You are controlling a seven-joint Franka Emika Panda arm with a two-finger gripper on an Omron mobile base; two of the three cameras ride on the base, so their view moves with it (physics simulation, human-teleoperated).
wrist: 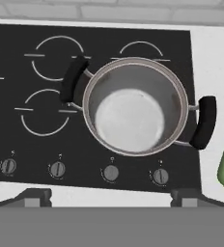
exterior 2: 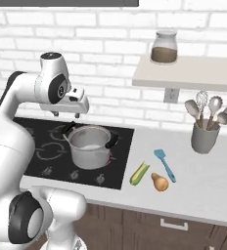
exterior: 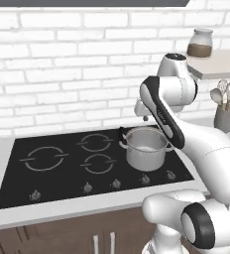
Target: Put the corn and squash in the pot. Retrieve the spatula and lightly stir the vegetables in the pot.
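pincer (wrist: 111,197) fingers spread wide, hand hovering pointed straight down over the empty pot (wrist: 135,106) on the stove (wrist: 32,62).

Steel pot (exterior 2: 90,145), two black side handles, upright and empty on the cooktop's right burner. Corn (exterior 2: 139,174), green-yellow, lies on the counter right of the cooktop; orange squash (exterior 2: 159,182) just beside it. Teal spatula (exterior 2: 165,164) lies flat behind them, blade farthest.
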